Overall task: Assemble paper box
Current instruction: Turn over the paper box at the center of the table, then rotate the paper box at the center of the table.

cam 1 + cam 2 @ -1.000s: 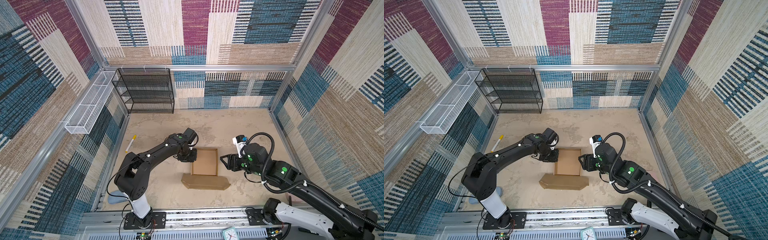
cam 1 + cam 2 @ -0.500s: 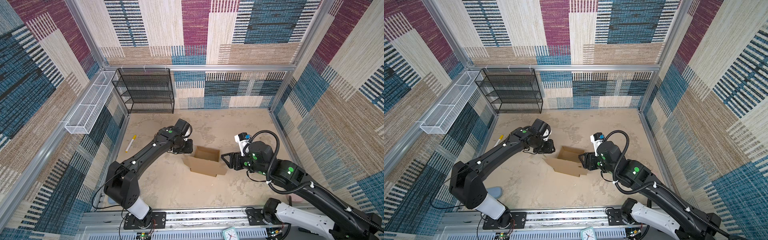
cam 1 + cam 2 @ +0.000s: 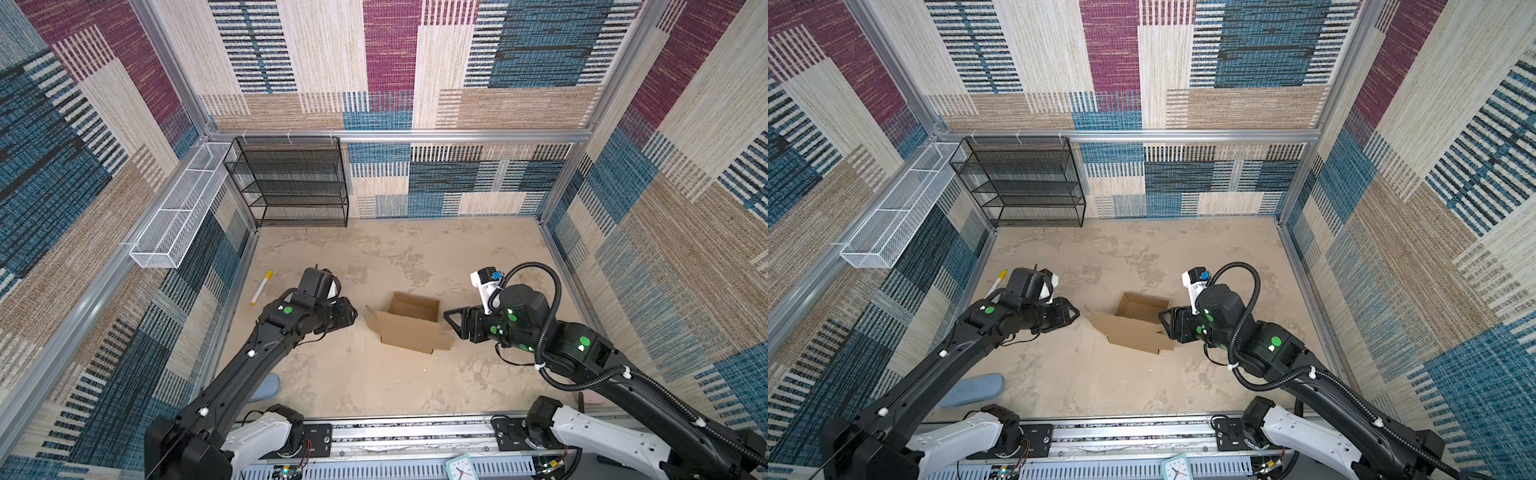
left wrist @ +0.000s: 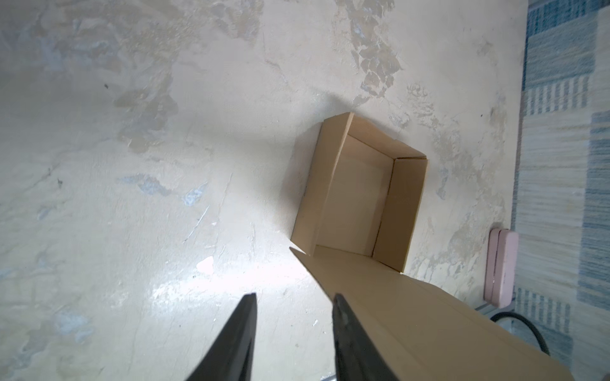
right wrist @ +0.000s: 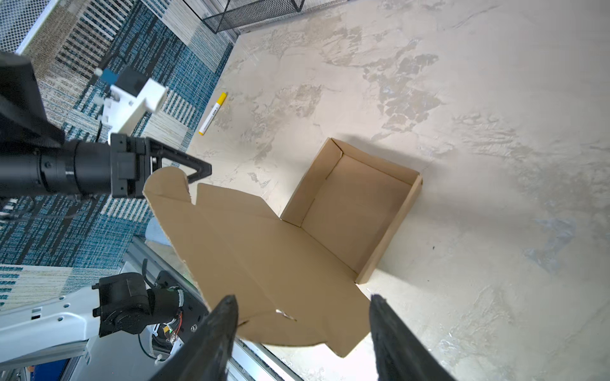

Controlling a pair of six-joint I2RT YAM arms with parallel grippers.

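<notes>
While the box (image 3: 409, 328) sits on the counter (image 3: 374, 386) with its lid flap unfolded, the left hand (image 3: 352, 316) hangs just beside the flap's near tip, fingers (image 4: 237, 333) moderately apart with nothing between them. The right hand (image 3: 451, 324) stands partly open at the box's opposite edge, gripping nothing.

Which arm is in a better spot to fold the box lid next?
Probably right: a corner of the lid flap sits between the open jaws of the right end effector; the left end effector frames mostly table.
</notes>
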